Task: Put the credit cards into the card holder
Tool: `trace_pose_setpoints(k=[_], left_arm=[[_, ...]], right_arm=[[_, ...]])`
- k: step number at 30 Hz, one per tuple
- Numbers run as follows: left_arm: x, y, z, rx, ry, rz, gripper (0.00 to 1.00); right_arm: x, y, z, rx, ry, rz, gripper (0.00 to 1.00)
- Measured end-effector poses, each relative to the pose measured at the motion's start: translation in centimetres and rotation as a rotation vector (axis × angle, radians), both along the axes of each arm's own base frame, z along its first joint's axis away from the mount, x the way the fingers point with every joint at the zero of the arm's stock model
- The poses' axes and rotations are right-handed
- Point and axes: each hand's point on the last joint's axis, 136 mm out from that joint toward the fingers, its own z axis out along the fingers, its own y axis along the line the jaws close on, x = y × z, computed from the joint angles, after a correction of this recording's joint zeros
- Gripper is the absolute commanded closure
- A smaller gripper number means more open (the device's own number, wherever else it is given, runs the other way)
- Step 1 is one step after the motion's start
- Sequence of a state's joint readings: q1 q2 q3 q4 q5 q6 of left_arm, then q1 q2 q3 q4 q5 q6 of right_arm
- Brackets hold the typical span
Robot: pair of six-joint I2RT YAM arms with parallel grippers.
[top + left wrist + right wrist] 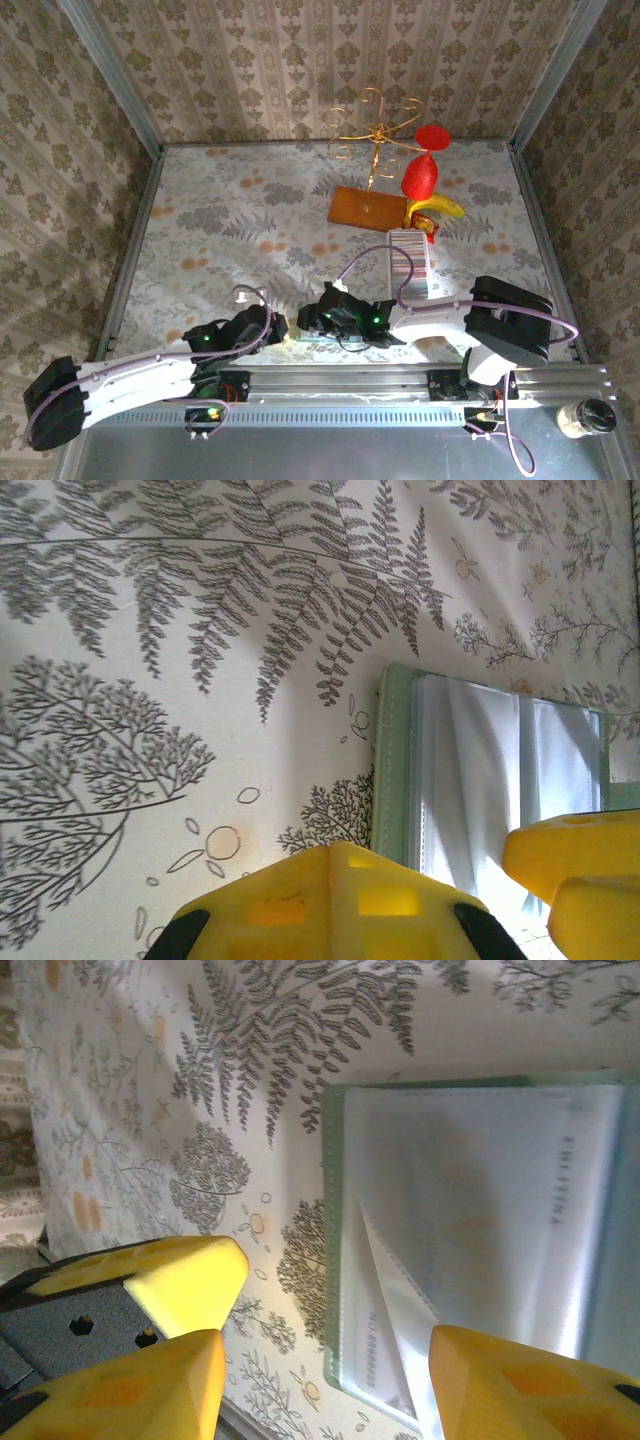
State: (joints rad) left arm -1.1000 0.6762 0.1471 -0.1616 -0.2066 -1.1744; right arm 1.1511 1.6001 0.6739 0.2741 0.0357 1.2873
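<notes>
Two yellow claws flank the small grey-green folding card holder (480, 1210), open on the table's (220, 230) near edge: left claw (335, 880) pressed together, right claw (325, 1360) spread. We judge neither holds a card; more work at the holder comes next.

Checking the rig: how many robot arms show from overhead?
2. The left arm extends from the lower left, the right arm from the lower right, meeting by the card holder.
</notes>
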Motion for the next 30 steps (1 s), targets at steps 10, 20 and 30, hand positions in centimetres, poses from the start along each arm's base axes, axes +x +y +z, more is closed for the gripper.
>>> trace_pose_setpoints(k=[10,20,30], left_arm=[[0.0,1.2,0.8,-0.023,-0.025,0.030,0.95],[-0.3,1.8,0.2,0.010,-0.013,0.035,0.95],[-0.3,3.1,0.1,0.034,-0.015,0.069,0.81]], right_arm=[[0.5,1.9,0.1,0.079,-0.020,0.016,0.44],[0.9,4.0,2.2,0.166,-0.054,0.036,0.44],[1.4,5.7,3.3,0.215,-0.082,0.048,0.42]])
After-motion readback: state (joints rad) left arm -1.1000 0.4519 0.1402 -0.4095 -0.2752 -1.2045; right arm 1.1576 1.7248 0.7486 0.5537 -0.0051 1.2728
